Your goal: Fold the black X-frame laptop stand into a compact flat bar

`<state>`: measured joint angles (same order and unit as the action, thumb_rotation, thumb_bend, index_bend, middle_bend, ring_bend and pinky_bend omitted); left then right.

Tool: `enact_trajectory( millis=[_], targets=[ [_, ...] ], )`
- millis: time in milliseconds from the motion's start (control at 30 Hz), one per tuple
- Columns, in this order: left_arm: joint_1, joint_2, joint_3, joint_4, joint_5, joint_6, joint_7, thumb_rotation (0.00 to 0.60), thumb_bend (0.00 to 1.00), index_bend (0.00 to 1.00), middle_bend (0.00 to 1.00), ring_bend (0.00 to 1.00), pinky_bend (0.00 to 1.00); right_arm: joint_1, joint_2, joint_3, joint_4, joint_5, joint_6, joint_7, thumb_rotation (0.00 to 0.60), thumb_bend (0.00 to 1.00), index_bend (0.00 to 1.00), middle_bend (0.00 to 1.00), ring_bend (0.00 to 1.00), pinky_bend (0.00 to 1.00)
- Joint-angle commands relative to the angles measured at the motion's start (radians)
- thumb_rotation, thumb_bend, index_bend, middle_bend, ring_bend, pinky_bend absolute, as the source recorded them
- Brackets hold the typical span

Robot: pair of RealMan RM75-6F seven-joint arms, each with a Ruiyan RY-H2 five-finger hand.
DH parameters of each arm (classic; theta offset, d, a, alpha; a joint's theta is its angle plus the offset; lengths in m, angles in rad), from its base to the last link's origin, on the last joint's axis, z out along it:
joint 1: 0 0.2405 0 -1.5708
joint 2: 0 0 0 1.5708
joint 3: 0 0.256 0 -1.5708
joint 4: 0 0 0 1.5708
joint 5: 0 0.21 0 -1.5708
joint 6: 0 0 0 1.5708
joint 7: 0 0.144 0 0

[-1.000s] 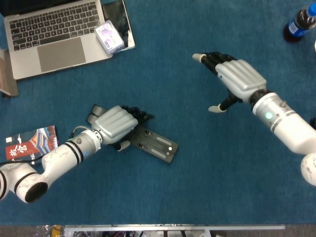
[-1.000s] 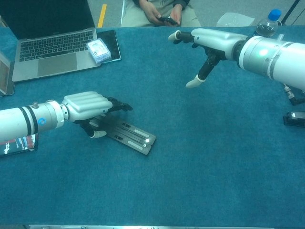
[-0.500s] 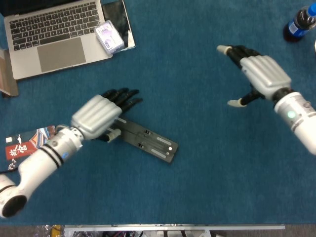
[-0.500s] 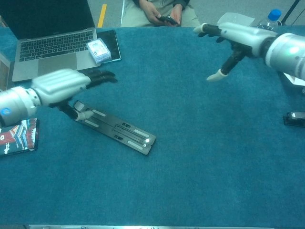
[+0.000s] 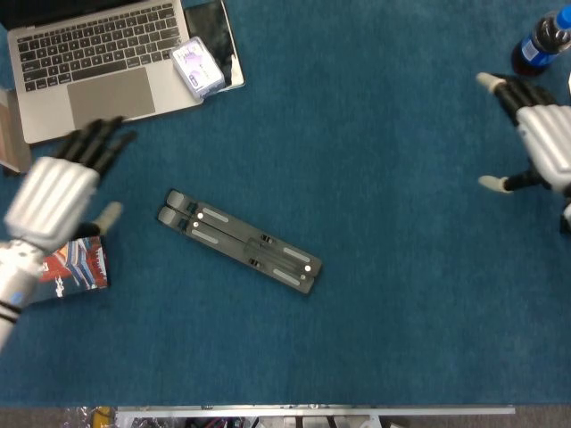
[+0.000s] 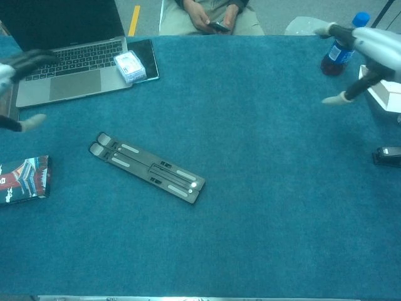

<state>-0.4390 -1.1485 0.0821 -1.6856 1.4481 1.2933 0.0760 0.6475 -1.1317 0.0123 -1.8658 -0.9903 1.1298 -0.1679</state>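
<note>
The black laptop stand (image 5: pixel 239 241) (image 6: pixel 147 167) lies folded as a flat narrow bar on the blue cloth, slanting from upper left to lower right, with nothing touching it. My left hand (image 5: pixel 55 193) (image 6: pixel 14 69) hovers well to the left of the stand, fingers spread and empty. My right hand (image 5: pixel 538 137) (image 6: pixel 360 50) is far off at the right edge, also open and empty, near the bottle.
A laptop (image 5: pixel 100 62) (image 6: pixel 66 53) sits at the back left with a small white box (image 5: pixel 198 68) and a dark tablet (image 5: pixel 219 36) beside it. A booklet (image 5: pixel 71 265) (image 6: pixel 22 180) lies at the left. A blue bottle (image 5: pixel 540 43) (image 6: pixel 341 45) stands back right. A black device (image 6: pixel 388 155) lies at the right edge.
My left hand let go of the stand and drew back to the left. My right hand moved away to the right edge. The stand stays flat on the cloth.
</note>
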Motion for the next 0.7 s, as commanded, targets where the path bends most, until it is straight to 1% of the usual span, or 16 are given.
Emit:
enact_trajectory(
  millis=[33,300,500,700],
  targets=[
    [0.05,0.012,0.003,0.036,-0.017,0.044,-0.011,0.6,0.35,0.0,0.02,0.01,0.13,-0.085,-0.006,-0.039,0.009,-0.063,0.106,-0.046,0.6,0.0,0.0,0.07,0.0,0.11],
    [0.147,-0.022,-0.012,0.125,0.003,0.153,-0.089,0.6,0.35,0.0,0.02,0.01,0.13,-0.241,-0.028,-0.081,0.004,-0.163,0.289,-0.075,0.6,0.0,0.0,0.07,0.0,0.11],
    [0.21,-0.035,-0.007,0.134,0.033,0.22,-0.09,0.6,0.35,0.0,0.02,0.01,0.13,-0.346,-0.053,-0.111,0.01,-0.255,0.416,-0.127,0.6,0.0,0.0,0.07,0.0,0.11],
    [0.264,-0.038,0.007,0.146,0.062,0.262,-0.083,0.6,0.35,0.0,0.02,0.01,0.12,-0.423,-0.064,-0.121,0.027,-0.294,0.477,-0.158,0.6,0.0,0.0,0.07,0.0,0.11]
  ],
)
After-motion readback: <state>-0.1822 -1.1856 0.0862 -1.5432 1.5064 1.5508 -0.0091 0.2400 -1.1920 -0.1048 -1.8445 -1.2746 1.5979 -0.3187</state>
